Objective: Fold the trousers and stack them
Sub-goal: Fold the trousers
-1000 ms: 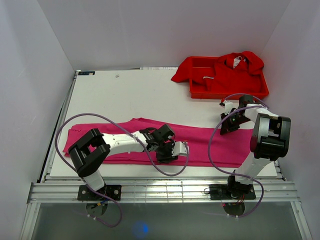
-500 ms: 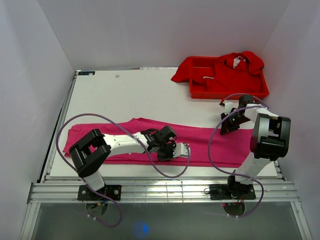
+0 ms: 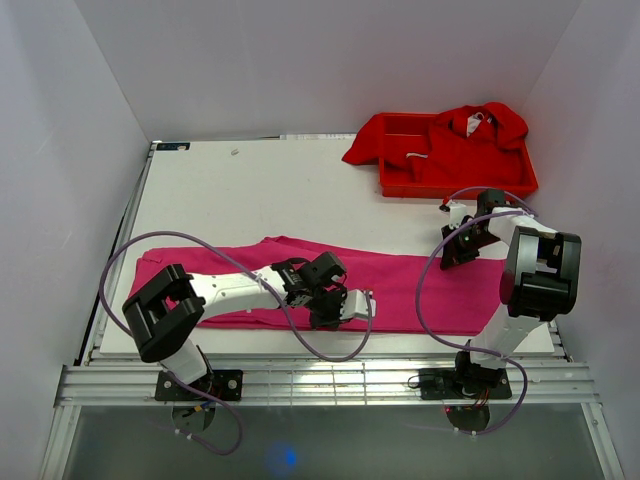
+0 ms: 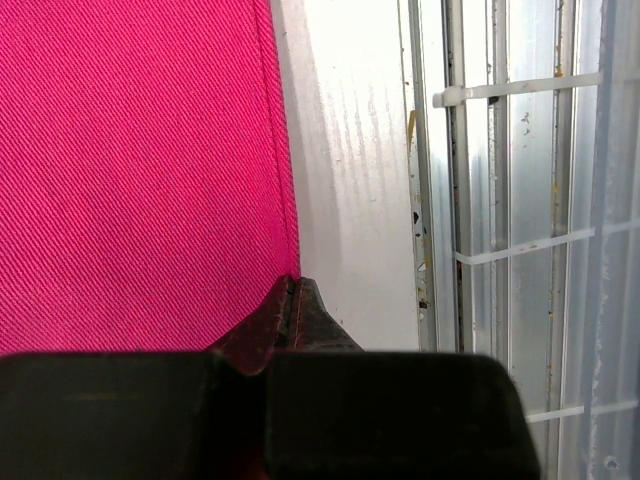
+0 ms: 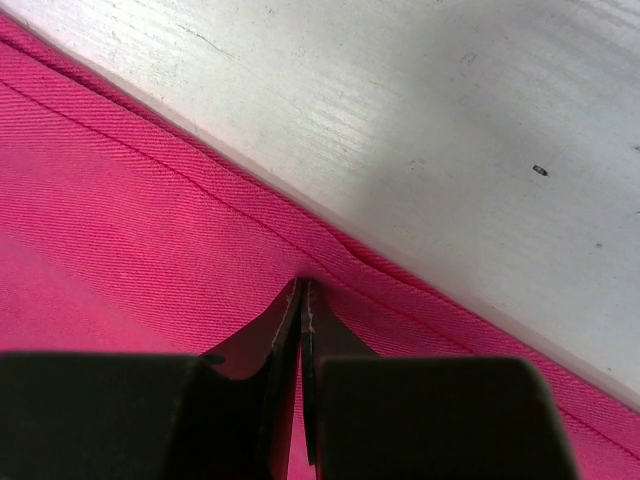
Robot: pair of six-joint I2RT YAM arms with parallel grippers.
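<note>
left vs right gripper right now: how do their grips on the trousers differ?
The left gripper pinches the trousers at their near edge, about mid-length; the right gripper pinches the far edge, toward the right end. Beside the left gripper runs the metal rail; beside the right gripper, only bare table. Shared: both shut on an edge of flat-lying cloth.

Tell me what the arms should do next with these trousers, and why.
Probably let go with the left gripper and move it to the far edge, while the right gripper stays where it is: the left gripper and right gripper are each shut on an edge of the trousers, which lie flat on the table.
</note>
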